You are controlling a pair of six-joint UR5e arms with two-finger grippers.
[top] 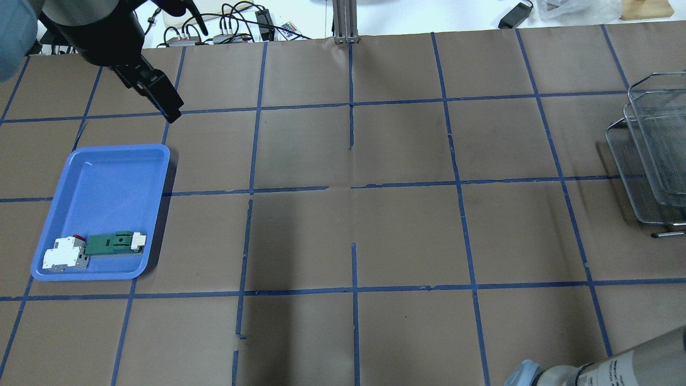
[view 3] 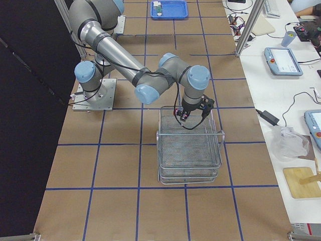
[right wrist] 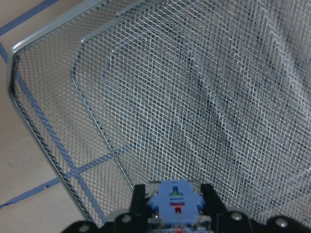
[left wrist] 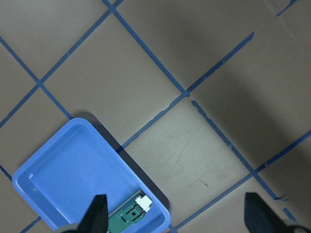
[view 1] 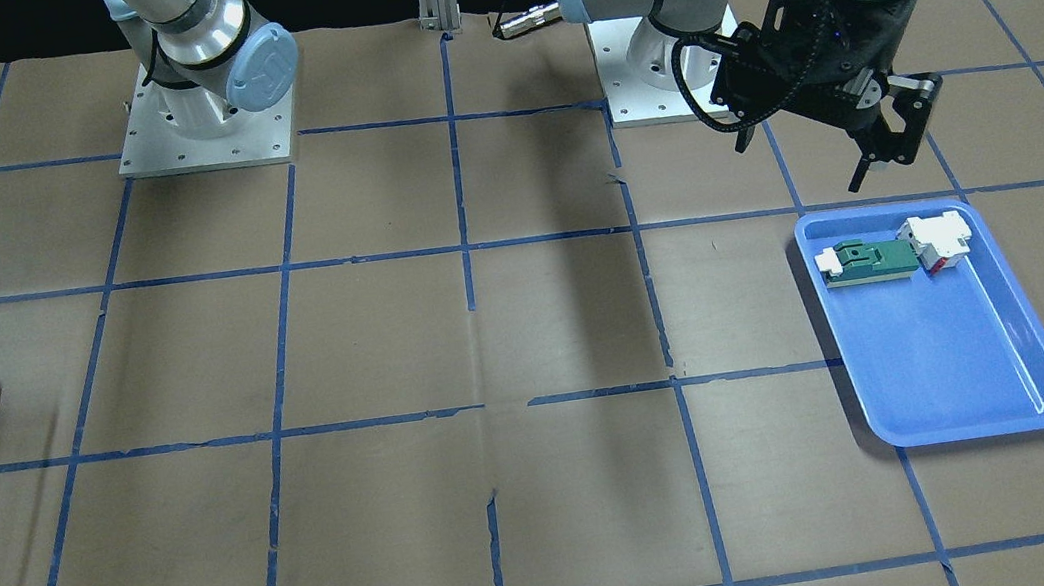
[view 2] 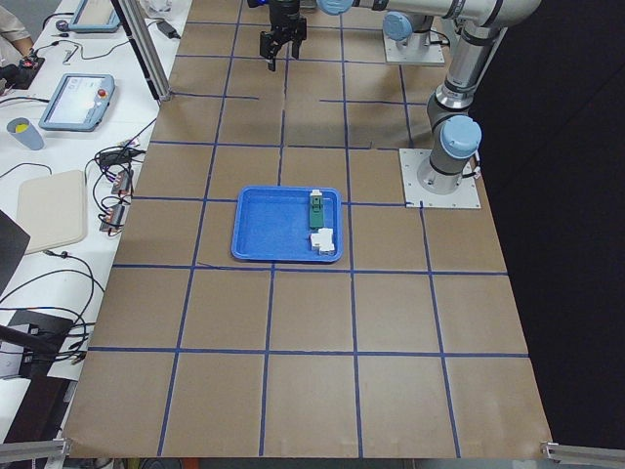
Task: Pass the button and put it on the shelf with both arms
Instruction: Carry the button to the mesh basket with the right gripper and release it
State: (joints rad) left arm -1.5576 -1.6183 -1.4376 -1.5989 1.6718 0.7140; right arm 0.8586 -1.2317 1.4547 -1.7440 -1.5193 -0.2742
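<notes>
Above the silvery wire-mesh shelf (right wrist: 204,97) with rounded corners, we find the right pincer (right wrist: 173,191) clamped on the button (right wrist: 175,203), whose blue rear block faces the wrist camera. We see the left pincer (view 1: 882,157), black fingers (left wrist: 99,211) spread apart, hanging over the brown, blue-taped counter (view 1: 388,351) near the glossy blue tray (view 1: 957,377).

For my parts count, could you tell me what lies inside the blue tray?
A green-and-white block and a white-and-red block, next to each other at one end of the tray. Whatever is beneath them is covered.
</notes>
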